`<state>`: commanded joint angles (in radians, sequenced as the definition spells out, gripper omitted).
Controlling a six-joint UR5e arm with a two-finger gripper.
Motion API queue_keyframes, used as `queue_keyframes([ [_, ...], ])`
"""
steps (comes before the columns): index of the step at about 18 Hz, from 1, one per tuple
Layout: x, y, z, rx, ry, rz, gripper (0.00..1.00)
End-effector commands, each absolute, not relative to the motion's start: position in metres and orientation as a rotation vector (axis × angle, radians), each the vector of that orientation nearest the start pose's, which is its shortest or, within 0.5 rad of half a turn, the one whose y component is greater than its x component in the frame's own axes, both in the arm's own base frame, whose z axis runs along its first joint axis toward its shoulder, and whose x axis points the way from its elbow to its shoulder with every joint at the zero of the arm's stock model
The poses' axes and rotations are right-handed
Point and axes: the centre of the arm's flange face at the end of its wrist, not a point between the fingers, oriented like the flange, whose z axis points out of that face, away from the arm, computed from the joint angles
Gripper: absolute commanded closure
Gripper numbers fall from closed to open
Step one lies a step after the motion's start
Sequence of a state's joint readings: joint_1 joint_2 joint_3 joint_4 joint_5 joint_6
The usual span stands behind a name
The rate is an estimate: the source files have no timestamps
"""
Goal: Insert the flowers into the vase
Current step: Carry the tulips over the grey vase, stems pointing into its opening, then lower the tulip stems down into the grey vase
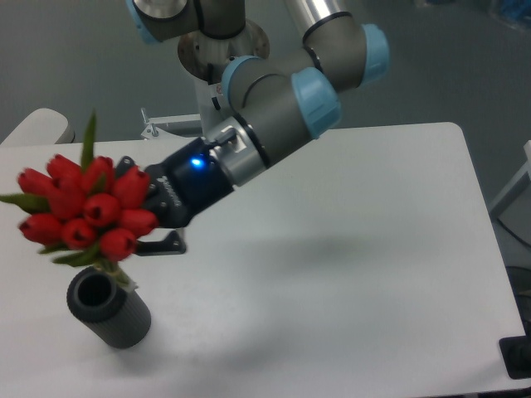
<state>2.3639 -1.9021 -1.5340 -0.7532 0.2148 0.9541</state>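
Observation:
The flowers (83, 209), a tight bunch of red tulip buds with green leaves, hang in the air at the left, buds facing the camera. My gripper (148, 206) is shut on the bunch from the right; the buds hide most of its fingertips. The short green stems (119, 272) point down and end just above the rim of the vase (112, 313). The vase is a dark grey cylinder standing on the white table (348, 249) at the front left, its round hole open and empty.
The arm's base (220, 50) is mounted at the table's back edge, with a metal bracket (166, 124) beside it. A pale rounded object (37, 124) sits off the far left corner. A dark item (518, 356) lies beyond the table's right front corner.

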Motion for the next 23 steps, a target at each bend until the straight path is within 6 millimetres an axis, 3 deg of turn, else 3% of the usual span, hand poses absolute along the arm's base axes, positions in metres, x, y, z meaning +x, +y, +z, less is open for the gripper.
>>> queue_keyframes([
  [4,-0.264,0.594,0.485,-1.705,0.532,-0.551,0.73],
  [10,-0.242,0.594,0.465,-1.693,0.587,-0.554,0.73],
  [17,-0.238,0.597,0.456,-1.691,0.602,-0.557,0.73],
  [23,-0.244,0.605,0.428,-1.691,0.616,-0.561,0.73],
])
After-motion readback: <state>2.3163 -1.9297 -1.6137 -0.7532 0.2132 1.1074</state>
